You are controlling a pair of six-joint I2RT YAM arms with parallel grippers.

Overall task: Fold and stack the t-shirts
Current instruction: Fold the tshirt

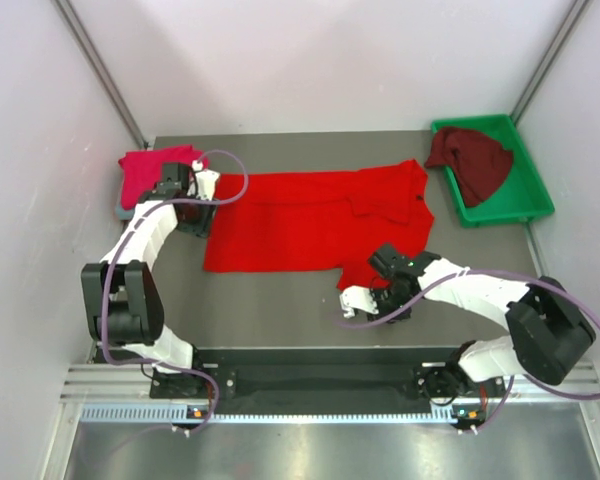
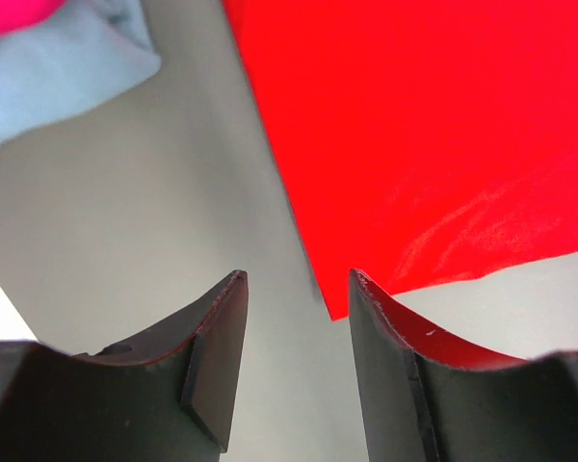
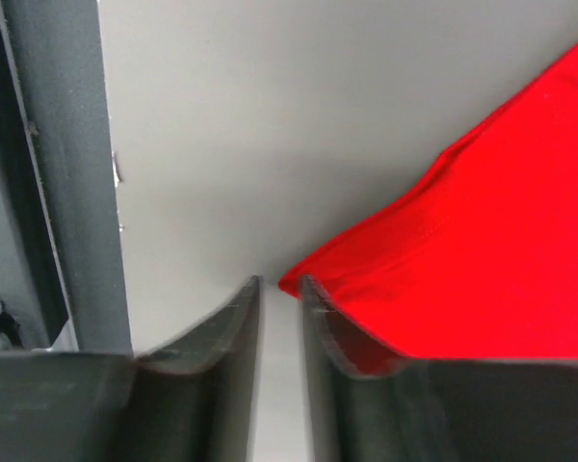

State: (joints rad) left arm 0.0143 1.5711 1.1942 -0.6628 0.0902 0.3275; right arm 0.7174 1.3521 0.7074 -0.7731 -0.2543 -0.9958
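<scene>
The bright red t-shirt (image 1: 310,220) lies spread flat in the middle of the desk (image 1: 280,310), with its hem to the left and its collar toward the green tray (image 1: 500,212) on the right, where the dark maroon t-shirt (image 1: 475,160) sits bunched. The crimson-pink t-shirt (image 1: 152,172) rests folded at the far left corner, on top of the grey-blue t-shirt (image 2: 67,67). We judge the red one to be light, thin and limp. It will hold no shape, will sag from whatever point lifts it, and will drag and wrinkle on the desk rather than slide as a sheet, so a single pinch would only bunch it. It wants two holds at once, well apart on corners or hemmed edges, taken low against the desk. The left fingers (image 2: 207,366) stand apart with nothing between them, poised just at a hem corner at the shirt's left end, which is where we would take hold on that side. The right fingers (image 3: 207,385) are drawn close, with only a narrow gap. The tip of the near sleeve lies right at their mouth, and we see no cloth pinched there. The stitched edge at that tip should give a firmer bite than plain cloth.
</scene>
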